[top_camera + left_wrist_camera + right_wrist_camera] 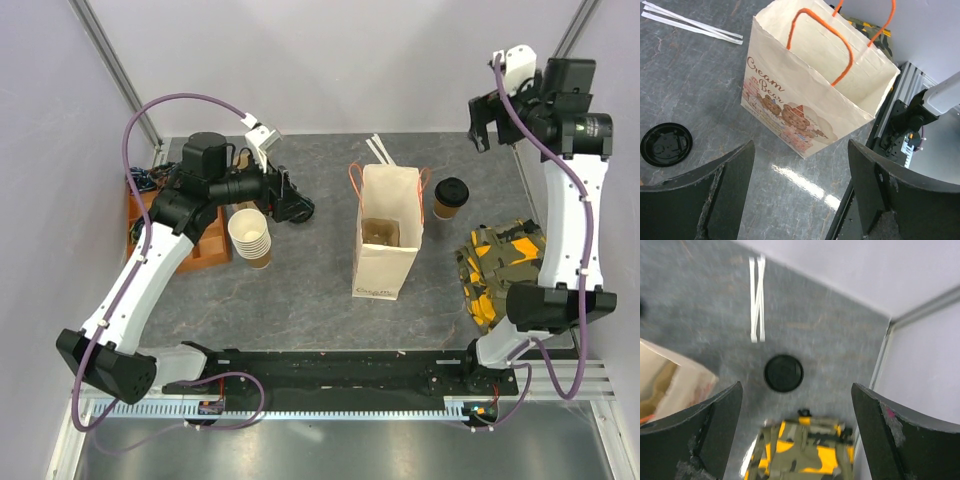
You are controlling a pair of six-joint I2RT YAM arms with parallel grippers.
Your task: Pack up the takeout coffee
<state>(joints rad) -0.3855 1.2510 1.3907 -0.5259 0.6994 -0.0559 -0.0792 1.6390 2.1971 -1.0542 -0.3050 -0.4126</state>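
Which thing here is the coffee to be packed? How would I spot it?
Find the white paper bag with orange handles standing in the middle of the table. Just to its right, towards the back, stands the coffee cup. It is the only brown cup wearing a black lid; the stack of cups left of the bag has none.

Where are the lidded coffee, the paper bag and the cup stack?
lidded coffee (pixel 451 189): top view, its lid
paper bag (pixel 385 266): top view, front wall
cup stack (pixel 248 227): top view, top cup
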